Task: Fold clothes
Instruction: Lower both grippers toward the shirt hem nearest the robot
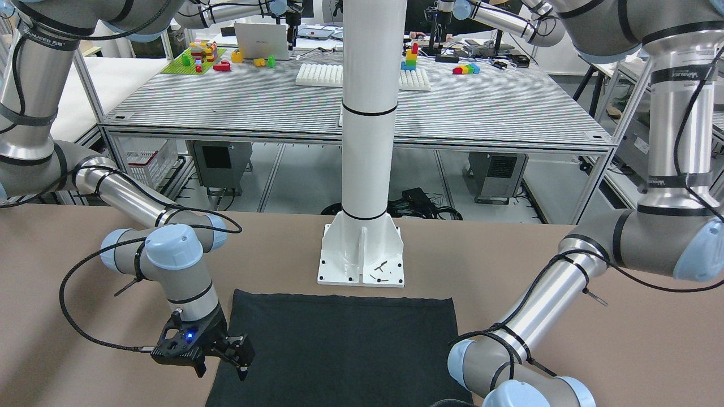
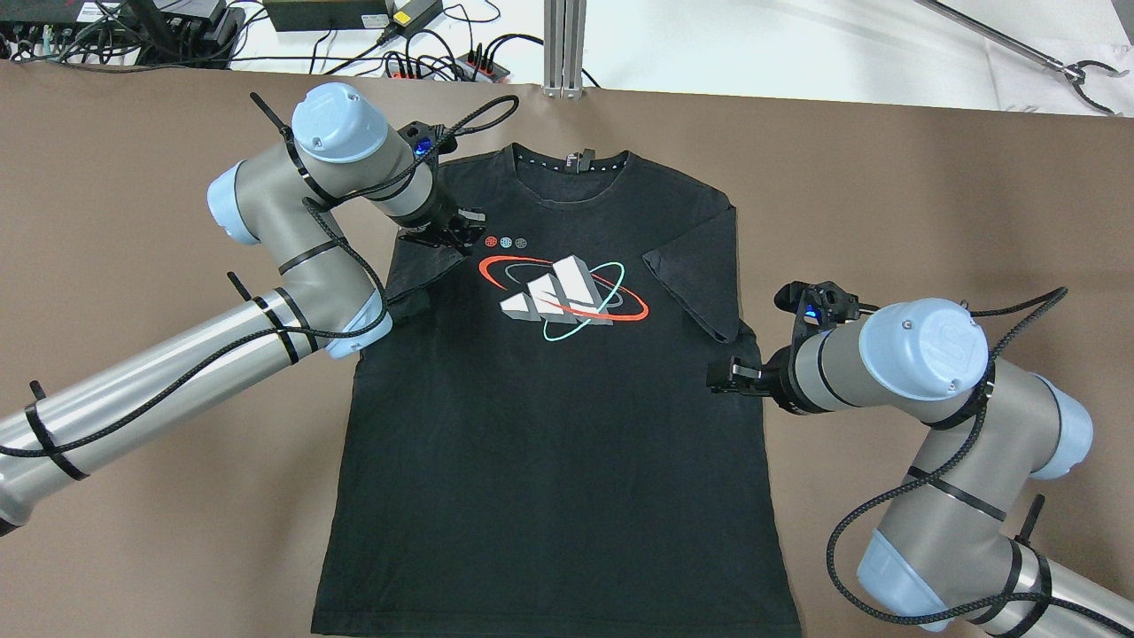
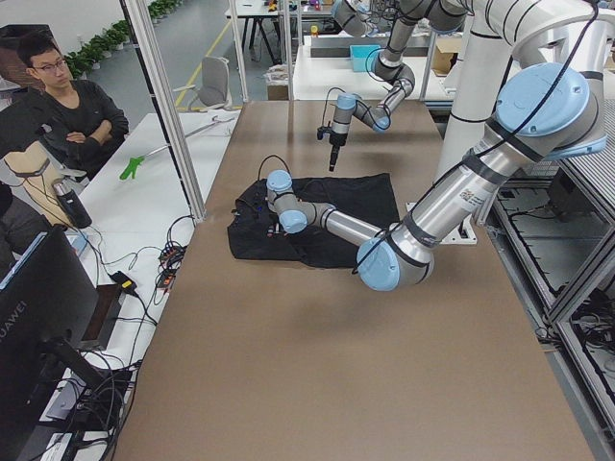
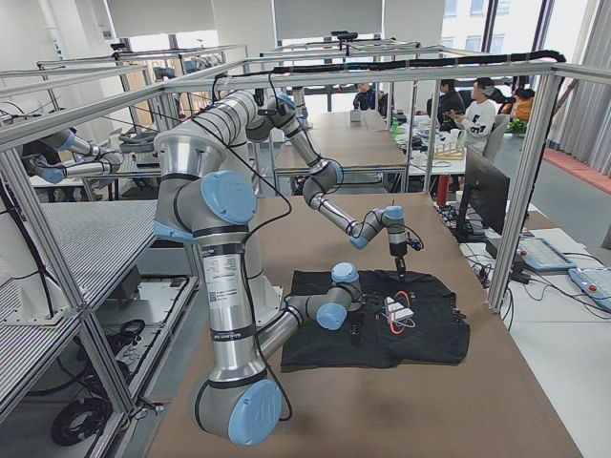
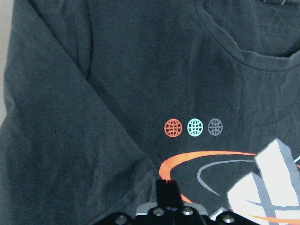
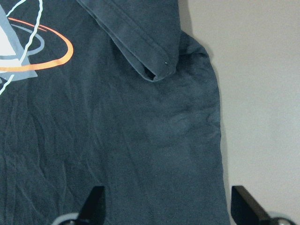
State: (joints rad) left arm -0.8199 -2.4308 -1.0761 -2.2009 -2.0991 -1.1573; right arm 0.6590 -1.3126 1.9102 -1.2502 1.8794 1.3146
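A black T-shirt (image 2: 549, 399) with a red, white and teal print lies flat and face up on the brown table, collar at the far edge. Its sleeve on the view's right (image 2: 695, 275) is folded in over the chest. My left gripper (image 2: 461, 232) hovers over the upper chest beside the three small globe marks (image 5: 193, 127); in the left wrist view (image 5: 166, 183) its fingers are together and the other sleeve's edge is pinched between them. My right gripper (image 2: 719, 379) is over the shirt's side edge below the folded sleeve; in the right wrist view (image 6: 168, 190) its fingers stand wide apart and empty.
The white pillar's base plate (image 1: 362, 257) stands just behind the shirt's hem. Power strips and cables (image 2: 425, 62) lie past the table's far edge. Bare brown table (image 2: 886, 195) lies on both sides of the shirt. A person (image 3: 67, 106) sits off the table's side.
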